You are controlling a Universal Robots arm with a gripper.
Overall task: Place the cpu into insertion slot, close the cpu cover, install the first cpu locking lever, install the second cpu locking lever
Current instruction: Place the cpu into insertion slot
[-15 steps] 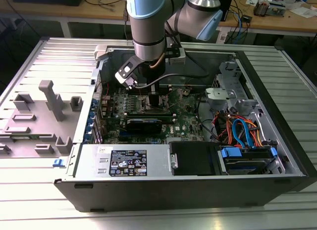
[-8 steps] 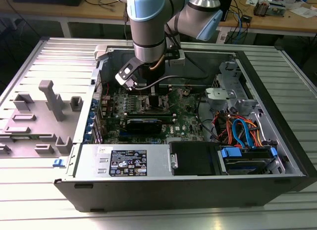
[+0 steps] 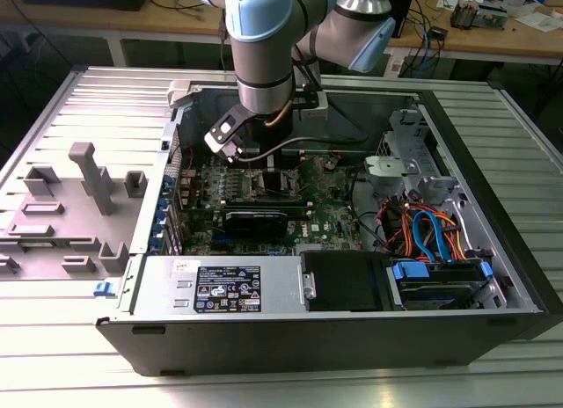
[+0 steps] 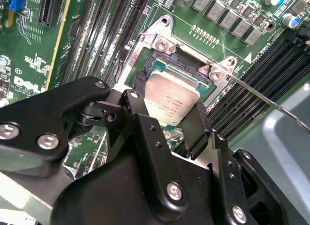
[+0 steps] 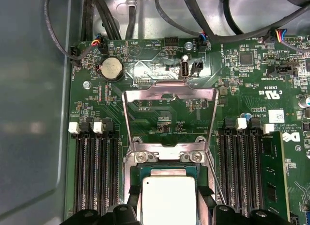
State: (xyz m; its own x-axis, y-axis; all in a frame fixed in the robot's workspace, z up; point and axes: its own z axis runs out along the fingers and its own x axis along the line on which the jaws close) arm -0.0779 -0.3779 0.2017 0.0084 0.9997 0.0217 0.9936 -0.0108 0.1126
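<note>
In both wrist views the cpu (image 4: 170, 93) (image 5: 167, 205), a flat square chip with a silver-grey top, sits between my two black fingers (image 4: 139, 87). My gripper (image 4: 167, 103) (image 5: 168, 196) is shut on its opposite edges. The chip is at the insertion slot (image 4: 162, 66) (image 5: 167, 170), level with or just above its dark frame; I cannot tell which. The cpu cover (image 5: 169, 85), a metal frame with a square window, stands swung up behind the slot. A thin wire locking lever (image 4: 271, 103) (image 5: 216, 182) sticks out beside the slot. In the exterior view my gripper (image 3: 271, 169) reaches down into the open computer case.
Long black memory slots (image 5: 94, 171) (image 5: 244, 171) flank the socket on both sides. A round coin battery (image 5: 111, 68) and black cables (image 5: 101, 16) lie beyond the cover. The case walls (image 3: 264, 333), a drive bay with orange and blue cables (image 3: 431, 232) and a grey fixture (image 3: 84, 193) surround the board.
</note>
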